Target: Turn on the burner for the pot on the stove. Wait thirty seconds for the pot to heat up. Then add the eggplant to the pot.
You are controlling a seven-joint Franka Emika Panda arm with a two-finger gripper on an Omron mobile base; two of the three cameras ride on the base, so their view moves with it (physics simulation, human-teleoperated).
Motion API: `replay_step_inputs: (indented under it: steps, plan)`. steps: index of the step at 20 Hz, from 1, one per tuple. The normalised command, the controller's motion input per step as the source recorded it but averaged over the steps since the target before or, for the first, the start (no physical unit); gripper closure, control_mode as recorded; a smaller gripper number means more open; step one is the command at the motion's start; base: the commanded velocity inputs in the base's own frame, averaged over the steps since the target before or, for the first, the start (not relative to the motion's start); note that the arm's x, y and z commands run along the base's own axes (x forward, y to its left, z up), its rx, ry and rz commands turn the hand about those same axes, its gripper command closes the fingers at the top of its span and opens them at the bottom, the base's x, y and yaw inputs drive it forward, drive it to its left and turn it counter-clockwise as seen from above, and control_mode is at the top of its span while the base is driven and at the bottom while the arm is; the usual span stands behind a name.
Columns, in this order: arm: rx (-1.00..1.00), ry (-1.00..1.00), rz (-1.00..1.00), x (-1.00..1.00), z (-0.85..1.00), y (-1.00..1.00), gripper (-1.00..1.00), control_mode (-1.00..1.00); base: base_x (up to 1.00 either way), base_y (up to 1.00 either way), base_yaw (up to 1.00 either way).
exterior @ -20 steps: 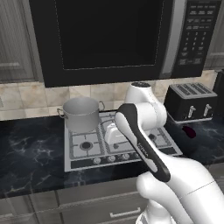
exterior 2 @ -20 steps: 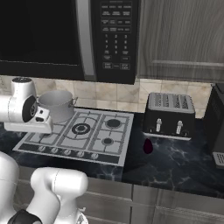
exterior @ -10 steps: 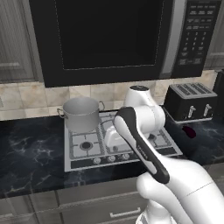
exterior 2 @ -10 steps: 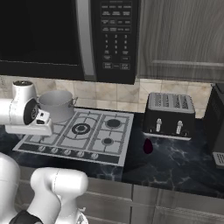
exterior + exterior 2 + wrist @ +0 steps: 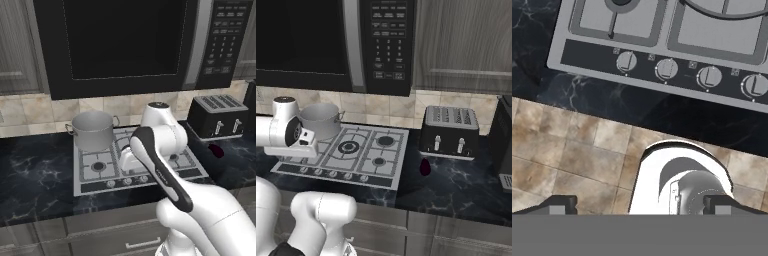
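- The end effector (image 5: 640,202) is hanging above the front edge of the stove (image 5: 587,57), looking down on its row of round knobs (image 5: 668,69); the two dark fingertips (image 5: 554,204) are sitting far apart at the edges of the hand view, spread wide with nothing between them.
- The white arm is reaching forward over the stove's front half in the left base view.
- The stove (image 5: 90,182) is lying flat in the dark marbled desk (image 5: 35,175).
- The pot (image 5: 93,130) is standing upright on the stove's back left burner, near the tiled wall.
- The eggplant (image 5: 425,166) is resting on the desk to the right of the stove, just in front of the black toaster (image 5: 450,132).
- A black microwave (image 5: 331,42) is hanging above the stove.
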Motion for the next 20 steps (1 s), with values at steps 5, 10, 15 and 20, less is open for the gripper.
replay_step_inputs:
  steps: [5,10,15,20]
  plan:
    - [0.00,0.00,0.00,0.15,-0.13,0.00,-1.00,-1.00,0.00,0.00,0.00]
    - [0.00,0.00,0.00,0.23,-0.14,0.00,-1.00,-1.00,0.00,0.00,0.00]
    - [0.00,0.00,0.00,0.32,-0.19,0.00,-1.00,-1.00,0.00,0.00,0.00]
    - [0.00,0.02,0.00,0.31,-0.24,0.00,-1.00,-1.00,0.00,0.00,0.00]
